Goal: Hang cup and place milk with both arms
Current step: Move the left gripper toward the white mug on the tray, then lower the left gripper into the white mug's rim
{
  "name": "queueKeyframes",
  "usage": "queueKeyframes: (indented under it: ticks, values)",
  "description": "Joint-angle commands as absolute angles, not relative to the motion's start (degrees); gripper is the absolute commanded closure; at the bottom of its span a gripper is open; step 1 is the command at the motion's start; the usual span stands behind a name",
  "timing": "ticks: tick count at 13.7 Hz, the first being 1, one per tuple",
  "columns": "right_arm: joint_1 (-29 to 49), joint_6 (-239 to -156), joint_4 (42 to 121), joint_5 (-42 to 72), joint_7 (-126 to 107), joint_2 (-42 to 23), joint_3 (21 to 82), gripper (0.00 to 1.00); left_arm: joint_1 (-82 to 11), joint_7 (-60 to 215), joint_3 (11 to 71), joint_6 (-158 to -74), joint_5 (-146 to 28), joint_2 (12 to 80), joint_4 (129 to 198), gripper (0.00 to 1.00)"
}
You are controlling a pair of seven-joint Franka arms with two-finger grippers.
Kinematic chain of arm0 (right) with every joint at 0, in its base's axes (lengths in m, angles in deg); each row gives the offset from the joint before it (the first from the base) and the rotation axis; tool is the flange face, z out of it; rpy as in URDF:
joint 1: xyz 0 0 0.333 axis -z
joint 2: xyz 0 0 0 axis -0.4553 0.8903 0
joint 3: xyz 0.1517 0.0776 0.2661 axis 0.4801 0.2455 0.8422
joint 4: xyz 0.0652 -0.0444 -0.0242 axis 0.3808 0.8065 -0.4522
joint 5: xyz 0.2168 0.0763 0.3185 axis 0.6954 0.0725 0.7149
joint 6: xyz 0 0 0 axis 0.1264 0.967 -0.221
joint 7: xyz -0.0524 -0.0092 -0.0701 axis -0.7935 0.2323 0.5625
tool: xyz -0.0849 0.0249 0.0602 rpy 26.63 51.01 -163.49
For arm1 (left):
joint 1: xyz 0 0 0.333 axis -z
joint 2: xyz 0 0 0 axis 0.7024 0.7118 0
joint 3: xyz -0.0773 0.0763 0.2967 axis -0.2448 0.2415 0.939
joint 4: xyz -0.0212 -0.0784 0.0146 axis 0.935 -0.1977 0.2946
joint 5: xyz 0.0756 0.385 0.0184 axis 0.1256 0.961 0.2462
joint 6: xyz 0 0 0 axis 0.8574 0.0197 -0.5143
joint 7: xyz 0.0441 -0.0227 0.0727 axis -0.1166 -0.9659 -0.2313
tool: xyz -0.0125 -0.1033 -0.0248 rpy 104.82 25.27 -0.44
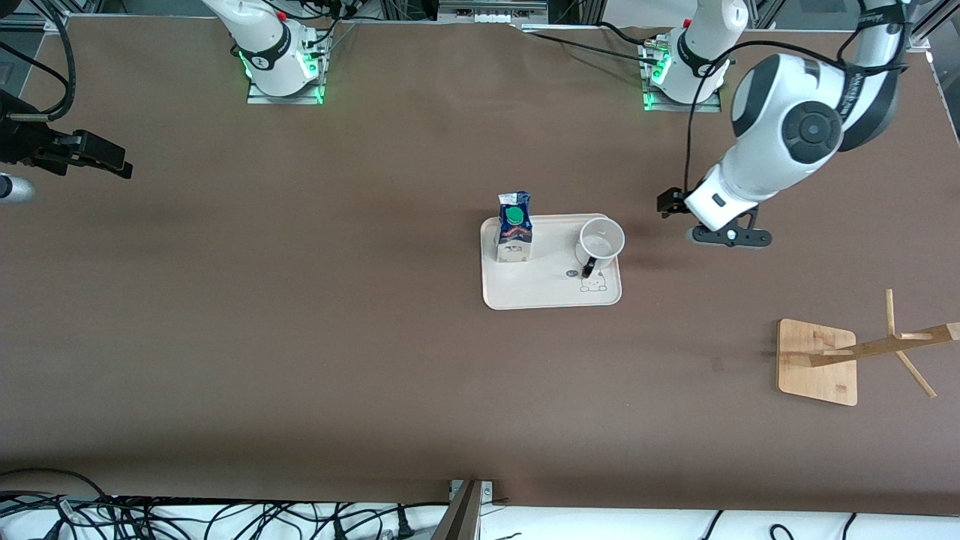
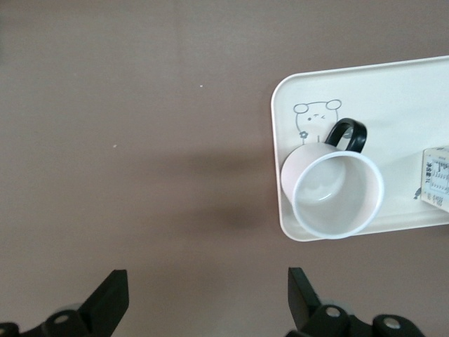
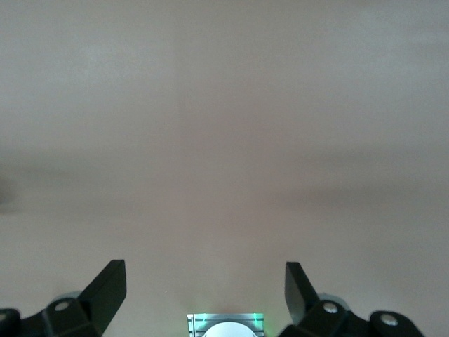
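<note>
The cup (image 1: pixel 600 241), a white mug with a black loop handle, stands upright on a cream tray (image 1: pixel 551 296) mid-table. The milk (image 1: pixel 514 229), a blue-topped carton with a green cap, stands on the same tray toward the right arm's end. My left gripper (image 1: pixel 727 236) hangs open and empty over bare table beside the tray, toward the left arm's end. Its wrist view shows the cup (image 2: pixel 338 193), the tray (image 2: pixel 393 91) and the milk's edge (image 2: pixel 436 179) ahead of the gripper (image 2: pixel 208 298). My right gripper (image 1: pixel 112 161) waits open and empty over the table at the right arm's end; its wrist view (image 3: pixel 205 291) shows table and part of an arm base.
A wooden cup rack (image 1: pixel 817 360) with angled pegs (image 1: pixel 900 341) stands toward the left arm's end, nearer the front camera than the tray. The arm bases (image 1: pixel 283 67) (image 1: pixel 682 71) stand along the table's back edge. Cables lie off the front edge.
</note>
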State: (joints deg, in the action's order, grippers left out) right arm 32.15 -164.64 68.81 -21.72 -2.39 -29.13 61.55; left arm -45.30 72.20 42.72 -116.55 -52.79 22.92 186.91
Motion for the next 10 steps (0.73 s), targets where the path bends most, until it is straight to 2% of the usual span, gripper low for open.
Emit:
queueKeyframes:
  ticks: [1,10]
  values:
    - [32.5,-164.2,69.0,-21.7,-3.2,-29.5,61.7,0.0,-45.1,69.7,41.0,-120.2,-53.6,25.3,187.6,0.0]
    - [32.5,-164.2,69.0,-21.7,-3.2,-29.5,61.7,0.0,-43.8,68.3,40.7,-128.1,-53.5,31.0,187.7,0.0]
